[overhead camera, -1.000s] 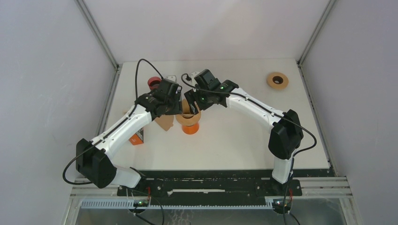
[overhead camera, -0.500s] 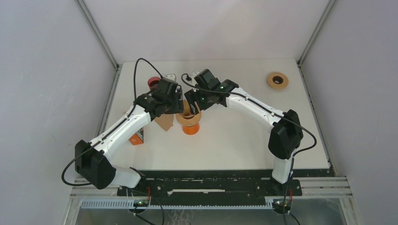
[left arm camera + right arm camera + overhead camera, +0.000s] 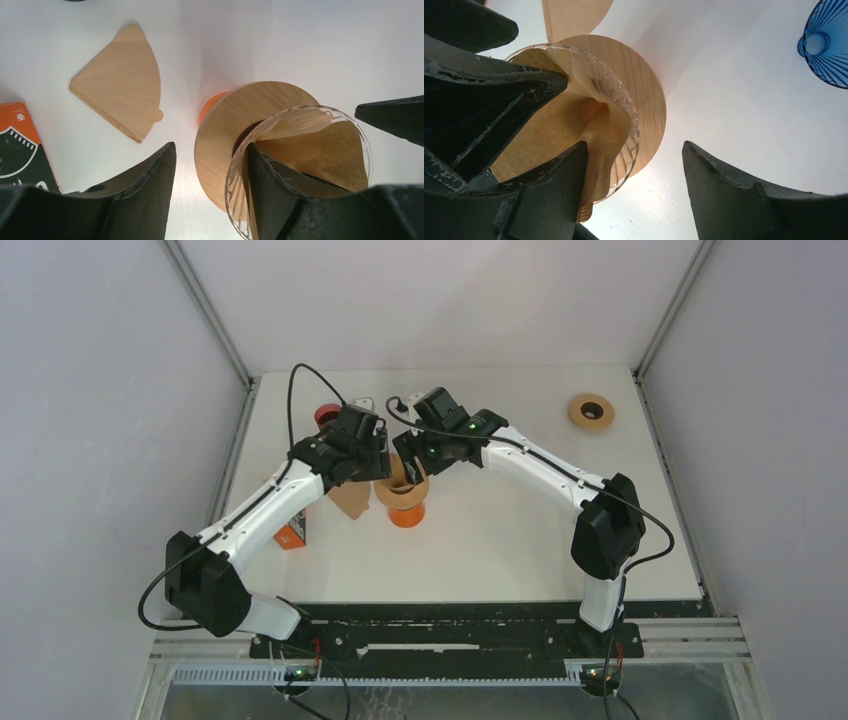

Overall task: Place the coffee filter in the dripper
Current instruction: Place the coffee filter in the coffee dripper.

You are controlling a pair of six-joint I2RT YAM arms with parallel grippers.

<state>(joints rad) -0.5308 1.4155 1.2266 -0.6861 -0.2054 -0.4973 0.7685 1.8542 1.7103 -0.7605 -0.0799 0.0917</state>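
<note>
The glass dripper (image 3: 240, 200) with its wooden collar (image 3: 232, 130) stands on an orange base (image 3: 406, 515) mid-table. A brown coffee filter (image 3: 320, 155) sits opened inside the glass cone, one folded edge hanging over the rim (image 3: 596, 150). My left gripper (image 3: 210, 146) is open and straddles the dripper's rim, one finger inside against the filter, the other outside. My right gripper (image 3: 635, 144) is open too, its left finger over the filter inside the cone and its right finger outside. Both grippers meet over the dripper (image 3: 400, 492) in the top view.
A spare flat filter (image 3: 122, 82) lies on the table left of the dripper. An orange box (image 3: 292, 533) sits further left, a red object (image 3: 326, 415) behind the left arm, a blue ribbed dripper (image 3: 829, 45) near the right gripper, and a wooden ring (image 3: 591, 411) at the back right.
The left gripper's jaws have spread a little and the left arm's elbow has shifted slightly. The right arm, dripper and filter stay where they were.
</note>
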